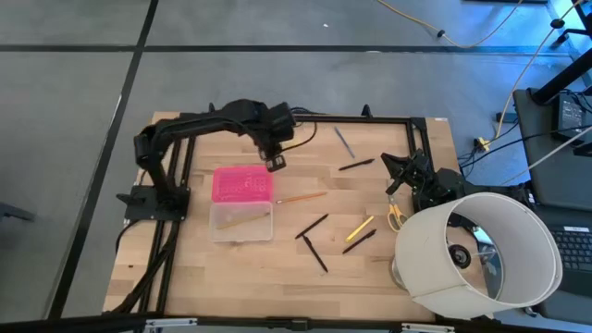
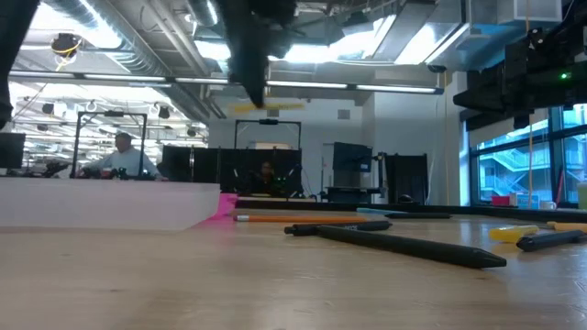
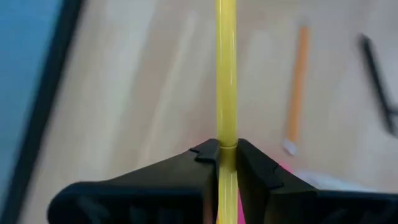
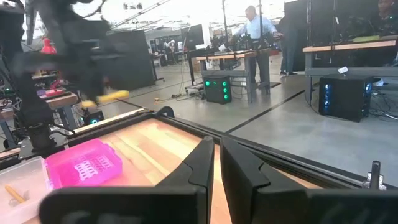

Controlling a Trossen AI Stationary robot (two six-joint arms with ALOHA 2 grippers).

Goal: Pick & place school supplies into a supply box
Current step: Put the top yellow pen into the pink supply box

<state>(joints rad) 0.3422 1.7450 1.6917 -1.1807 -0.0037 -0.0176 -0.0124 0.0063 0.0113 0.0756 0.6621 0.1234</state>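
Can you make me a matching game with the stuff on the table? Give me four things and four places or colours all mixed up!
Things:
1. Lid
2. Scissors
3. Yellow pencil
4. Lampshade

Clues:
A. Big and white
B. Bright pink
C. Held in the left gripper
D. Lying beside the lampshade, yellow handles

Pairs: 1-B, 2-D, 3-C, 4-A

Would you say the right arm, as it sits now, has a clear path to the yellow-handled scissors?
Probably yes. The scissors lie on bare table right beside the right end effector, with nothing between them. The white lampshade stands close on the other side, so the approach may be tight.
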